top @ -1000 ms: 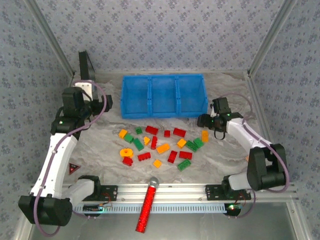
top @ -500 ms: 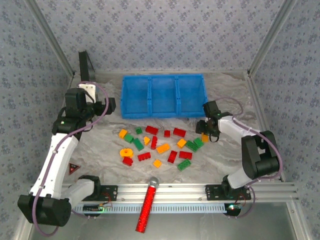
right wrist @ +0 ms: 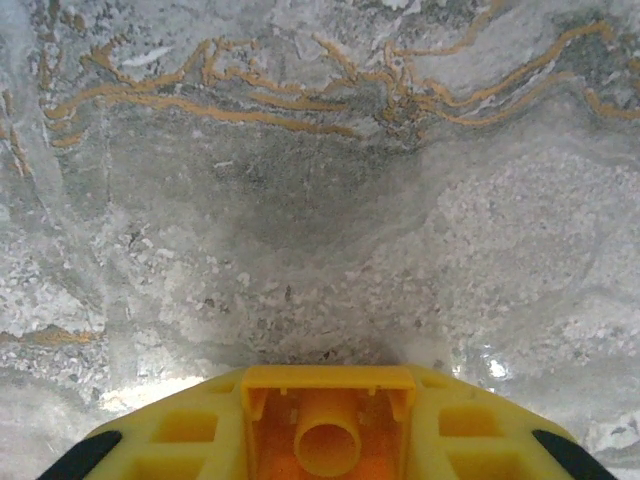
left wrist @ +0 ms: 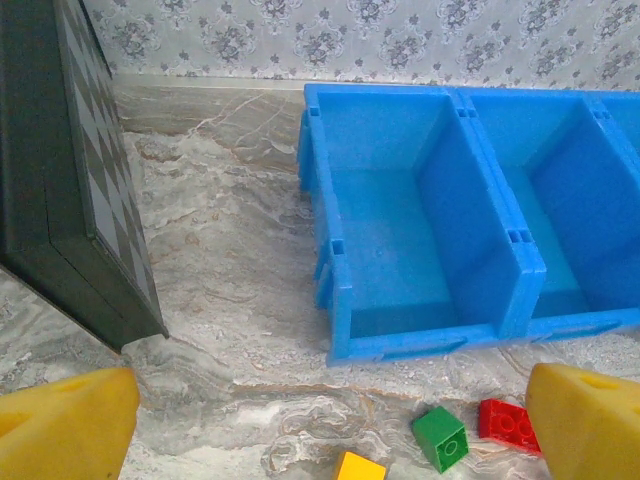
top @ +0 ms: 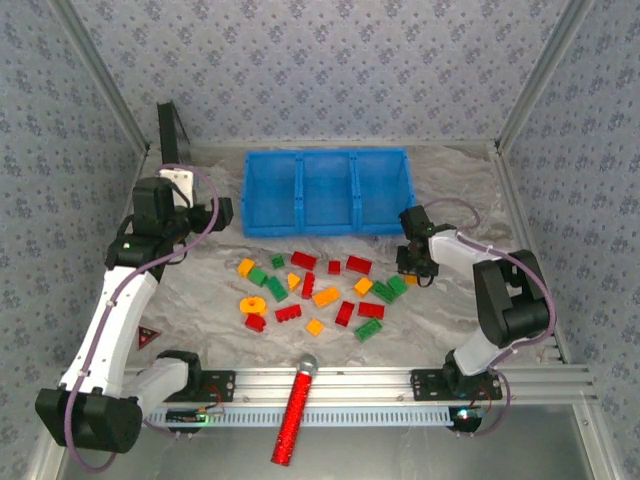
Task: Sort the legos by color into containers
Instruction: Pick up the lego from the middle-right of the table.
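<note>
Right wrist shows the right tool (right wrist: 330,455) clamped on a yellow-orange lego (right wrist: 280,432); the left tool (left wrist: 325,425) gapes wide.

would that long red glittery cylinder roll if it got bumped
Probably: the red glittery cylinder is round and lies on its side, so a sideways nudge would likely roll it. It looks stiff. Being long, it may tilt if gripped near the silver tip.

Your left arm (top: 113,300) rises left of the blue tray (top: 325,153). The left gripper (left wrist: 330,425) faces the tray's near-left corner, fingertips (left wrist: 70,425) spread wide. Your right gripper (top: 415,266) points down beside the tray's near-right corner, jaws closed on a yellow-orange lego.
</note>
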Available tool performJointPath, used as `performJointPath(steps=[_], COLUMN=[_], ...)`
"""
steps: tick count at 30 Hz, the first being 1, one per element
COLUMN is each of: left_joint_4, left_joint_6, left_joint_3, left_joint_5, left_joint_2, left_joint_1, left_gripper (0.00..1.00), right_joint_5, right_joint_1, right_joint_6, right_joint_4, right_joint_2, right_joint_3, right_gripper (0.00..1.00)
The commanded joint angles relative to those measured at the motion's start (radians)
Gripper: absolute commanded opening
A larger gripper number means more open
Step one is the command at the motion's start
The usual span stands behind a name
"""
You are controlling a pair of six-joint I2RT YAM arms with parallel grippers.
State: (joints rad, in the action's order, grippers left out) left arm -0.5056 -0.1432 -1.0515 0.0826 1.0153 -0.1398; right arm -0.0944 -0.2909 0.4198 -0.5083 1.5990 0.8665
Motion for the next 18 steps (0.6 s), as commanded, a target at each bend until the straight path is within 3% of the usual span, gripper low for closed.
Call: performJointPath(steps=[1, 9, 18], left_joint_4=[-0.02, -0.047, -0.045], left_joint_6=[0.001, 0.02, 0.035], left_joint_3=[-0.007, -0.048, -0.014], left_joint_5=[0.013, 0.015, 0.0], left_joint_2=[-0.011, -0.017, -0.017], left_joint_1=[-0.004, -0.006, -0.004], left_gripper=[0.99, 0.99, 0.99], right_joint_5=[-0.013, -0.084, -0.088], right_joint_1=[-0.005, -0.003, -0.008], right_joint_6=[-0.021, -0.178, -0.307], right_joint_4=[-0.063, -0.151, -0.017], right_joint_2=[-0.023, -0.122, 0.099], right_joint_3=[0.039, 0.335, 0.63], right_gripper=[0.24, 0.22, 0.23])
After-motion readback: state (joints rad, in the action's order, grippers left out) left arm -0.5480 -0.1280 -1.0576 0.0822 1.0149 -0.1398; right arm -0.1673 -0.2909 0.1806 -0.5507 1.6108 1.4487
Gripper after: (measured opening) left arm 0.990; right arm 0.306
